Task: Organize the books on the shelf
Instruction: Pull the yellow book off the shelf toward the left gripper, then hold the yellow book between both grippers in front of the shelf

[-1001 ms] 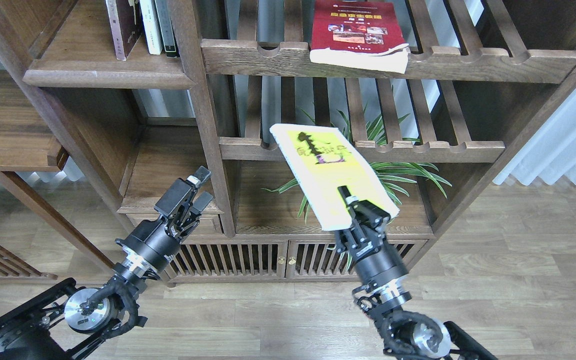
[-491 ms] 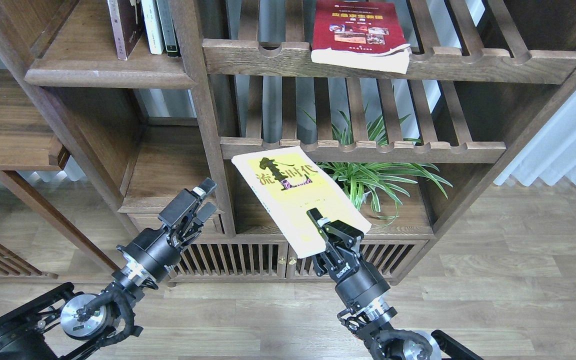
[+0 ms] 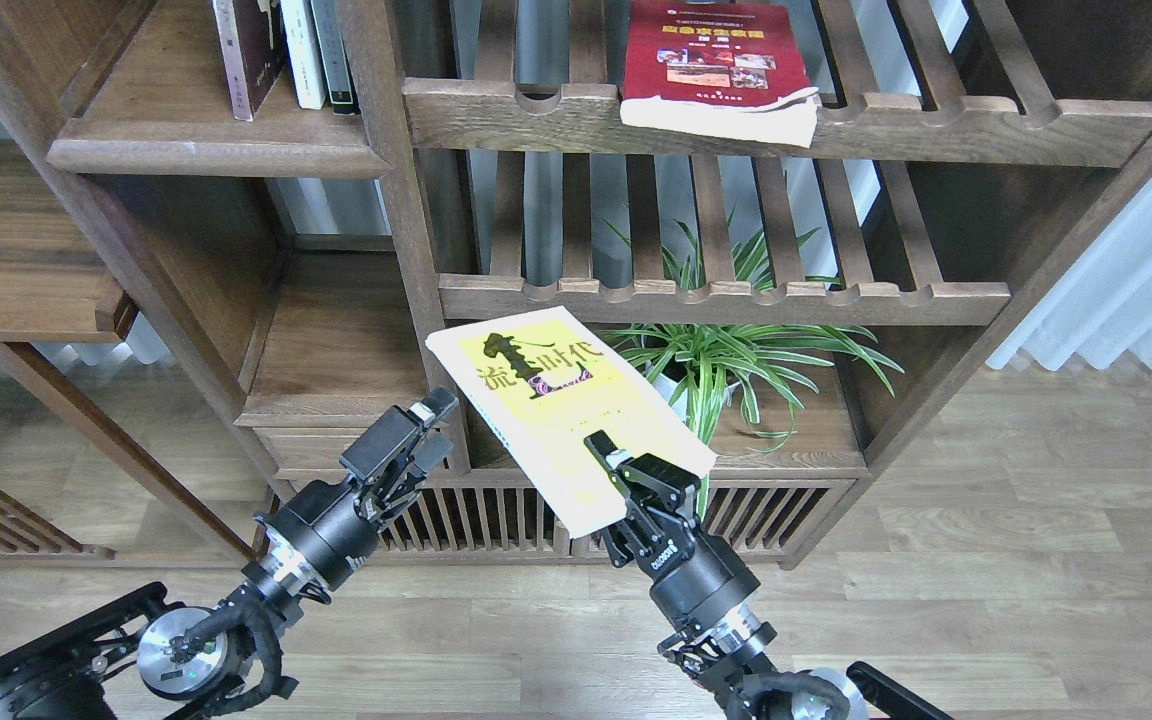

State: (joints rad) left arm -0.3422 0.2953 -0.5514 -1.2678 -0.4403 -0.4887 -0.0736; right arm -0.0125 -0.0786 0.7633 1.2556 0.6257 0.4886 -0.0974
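My right gripper [image 3: 608, 462] is shut on the near corner of the yellow-green book [image 3: 546, 400], holding it tilted in the air before the lower middle bay. Just to its left, my left gripper [image 3: 433, 425] is open and empty, a little short of the book's left edge. The red book [image 3: 711, 55] lies flat on the top slatted rack, its thick pages hanging over the front rail. A dark maroon book [image 3: 244, 50] stands upright on the solid shelf [image 3: 206, 155] at the upper left, next to slim white and dark volumes [image 3: 321, 50].
A green potted plant [image 3: 736, 350] stands in the lower right bay behind the held book. Two slatted racks [image 3: 726, 300] span the middle. An upright post [image 3: 406, 230] separates the bays. Slatted cabinet doors [image 3: 476, 520] sit below, with a white curtain [image 3: 1136, 280] to the right.
My right gripper has carried the yellow-green book down and to the left, away from the middle slatted rack. My left gripper has shifted slightly right and lower, toward the book.
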